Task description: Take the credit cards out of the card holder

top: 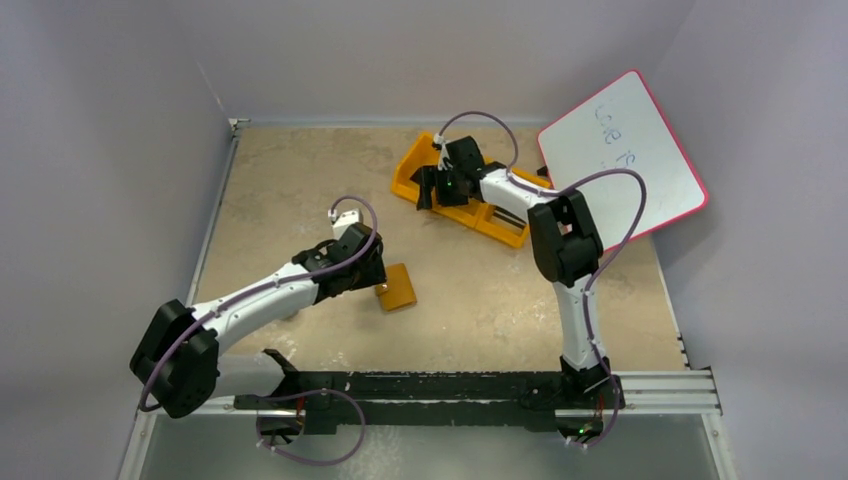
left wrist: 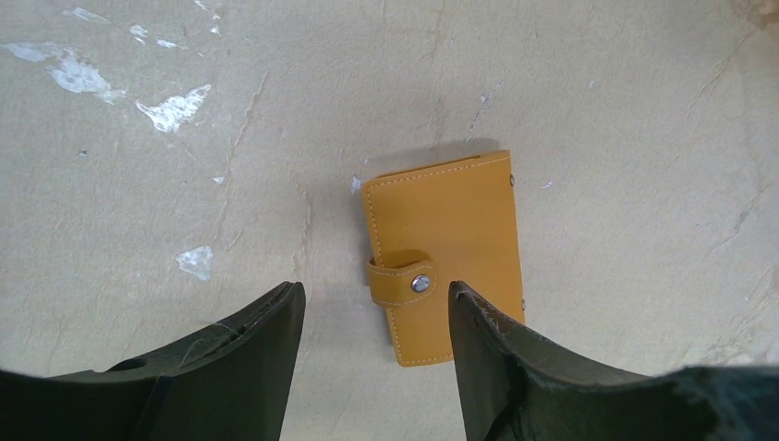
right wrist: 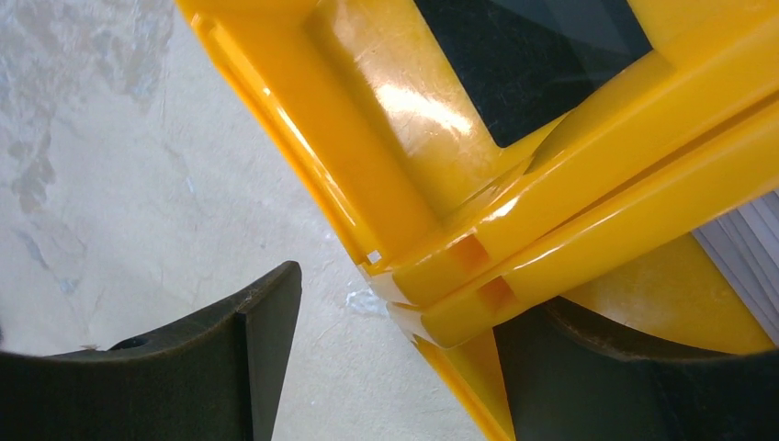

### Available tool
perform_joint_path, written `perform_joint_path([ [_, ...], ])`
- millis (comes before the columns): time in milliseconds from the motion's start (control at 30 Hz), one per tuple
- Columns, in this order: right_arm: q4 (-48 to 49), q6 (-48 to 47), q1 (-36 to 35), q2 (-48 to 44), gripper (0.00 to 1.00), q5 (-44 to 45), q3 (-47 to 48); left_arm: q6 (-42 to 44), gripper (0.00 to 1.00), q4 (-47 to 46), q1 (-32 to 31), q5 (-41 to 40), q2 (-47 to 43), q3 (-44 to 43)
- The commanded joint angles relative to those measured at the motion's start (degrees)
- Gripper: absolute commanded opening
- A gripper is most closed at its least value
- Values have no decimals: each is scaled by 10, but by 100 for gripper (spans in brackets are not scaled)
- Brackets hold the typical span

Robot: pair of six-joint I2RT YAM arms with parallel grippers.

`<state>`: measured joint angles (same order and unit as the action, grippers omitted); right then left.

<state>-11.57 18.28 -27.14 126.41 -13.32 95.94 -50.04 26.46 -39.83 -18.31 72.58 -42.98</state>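
Top view: the card holder [top: 400, 288] lies flat on the table [top: 300, 180], a bit left of centre and closer to the near edge. The left gripper [top: 381, 289] is right at its left side. The right gripper [top: 426, 188] is over the orange tray [top: 503, 227] near the far edge.

Left wrist: the holder is mustard-tan with pale stitching, folded shut, its strap snapped down by a silver stud [left wrist: 421, 283]. The jaws are apart and hold nothing.

Right wrist: the jaws are apart, straddling a tray wall without pinching it. There's a black block [right wrist: 533, 55] in one compartment.

White arms [top: 262, 292] carry black joints [top: 563, 238], purple cables [top: 641, 200], dark pincers [left wrist: 375, 292] [right wrist: 404, 294].
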Motion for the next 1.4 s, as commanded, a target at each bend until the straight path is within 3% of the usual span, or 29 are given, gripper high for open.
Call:
perform_joint_path([
  [0,28,-63,-30,-44,74,-56,-20,-9,59,8,-1,-33,-25,-22],
  [367,40,-155,-83,-65,68,-87,-67,-30,59,32,-1,-79,-68,-11],
  [833,0,-239,-88,-120,64,-108,-136,-43,59,30,-2,-73,-81,5],
  [967,0,-226,-88,-148,65,-88,-138,-42,59,24,-1,-66,-77,6],
  [1133,30,-182,-88,-214,73,-26,-140,-55,63,-1,-1,-43,-72,15],
  [1367,145,-52,-90,-322,72,43,-266,-77,64,-47,-2,27,-9,20],
])
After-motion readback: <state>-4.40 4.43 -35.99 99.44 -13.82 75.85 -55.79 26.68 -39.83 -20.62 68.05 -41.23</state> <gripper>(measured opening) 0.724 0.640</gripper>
